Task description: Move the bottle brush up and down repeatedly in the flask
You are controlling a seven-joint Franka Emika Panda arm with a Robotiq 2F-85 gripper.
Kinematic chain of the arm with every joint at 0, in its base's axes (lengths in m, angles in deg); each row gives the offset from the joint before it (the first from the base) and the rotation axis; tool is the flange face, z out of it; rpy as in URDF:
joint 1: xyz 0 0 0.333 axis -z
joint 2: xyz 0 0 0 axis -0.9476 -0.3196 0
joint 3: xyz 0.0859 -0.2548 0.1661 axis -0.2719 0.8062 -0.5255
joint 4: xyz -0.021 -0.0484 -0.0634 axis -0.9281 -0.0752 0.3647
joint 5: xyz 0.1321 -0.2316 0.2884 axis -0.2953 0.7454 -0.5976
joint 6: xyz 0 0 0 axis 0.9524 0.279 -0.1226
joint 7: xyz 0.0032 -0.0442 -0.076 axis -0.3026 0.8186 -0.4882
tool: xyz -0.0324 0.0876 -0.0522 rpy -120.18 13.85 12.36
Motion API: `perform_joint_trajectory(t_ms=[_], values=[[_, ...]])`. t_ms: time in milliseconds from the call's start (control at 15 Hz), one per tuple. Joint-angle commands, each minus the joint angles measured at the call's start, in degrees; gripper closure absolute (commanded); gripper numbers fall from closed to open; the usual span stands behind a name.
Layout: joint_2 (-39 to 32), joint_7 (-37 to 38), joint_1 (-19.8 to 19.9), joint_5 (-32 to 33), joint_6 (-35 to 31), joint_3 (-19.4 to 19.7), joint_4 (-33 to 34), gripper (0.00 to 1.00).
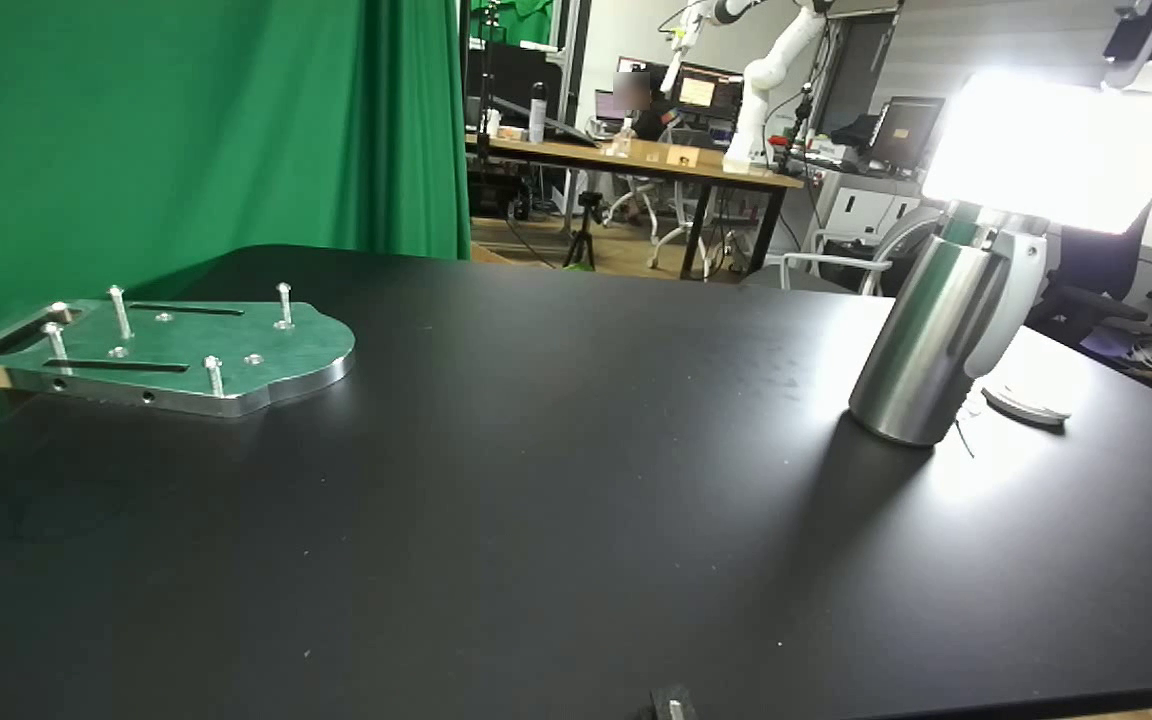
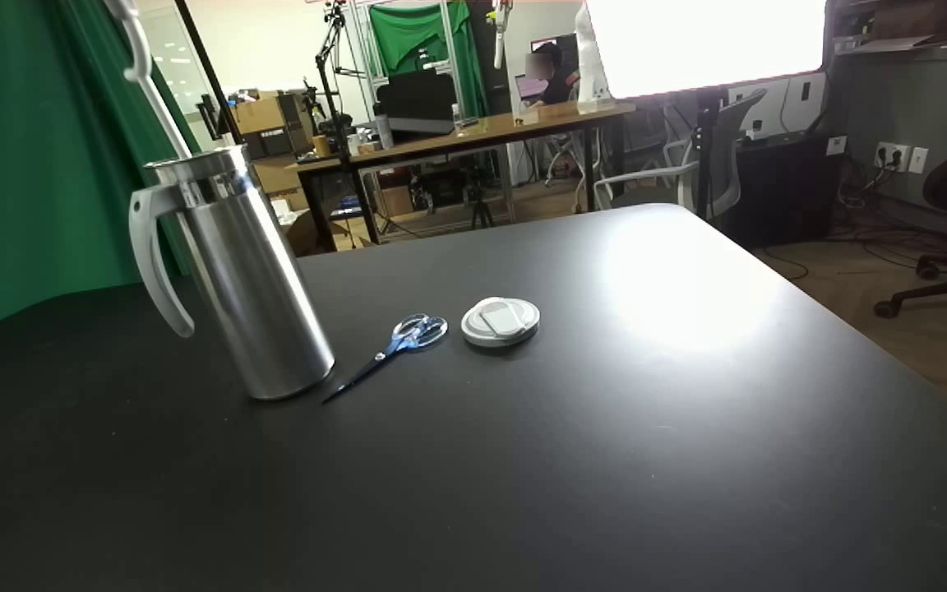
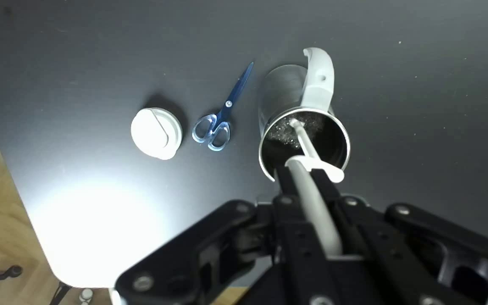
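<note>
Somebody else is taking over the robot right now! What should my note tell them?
End effector: shut on the handle of the brush.
Brush: stem runs down into the flask; its bottom end is unclear.
Flask: stands on the table, open on top.
Lid and scissors: lying on the table.
Done: brush gripped and in the flask.
Left: probably up-and-down strokes; whether any are done, I can't tell.

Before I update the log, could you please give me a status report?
Tool closed on white brush. Brush reaches into flask. Scissors and white lid beside flask, likely not in the way.
</note>
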Motion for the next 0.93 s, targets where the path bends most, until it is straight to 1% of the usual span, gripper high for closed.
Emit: perform_joint_trajectory(t_ms=[0, 333, 867], values=[[3.8, 2.5, 0.4, 1.7, 4.2, -1.0, 2.3, 0.96], [5.0, 3.0, 0.4, 1.7, 3.8, -1.1, 1.8, 0.96], [0.7, 3.2, 0.1, 1.5, 2.3, -1.0, -2.5, 0.96]])
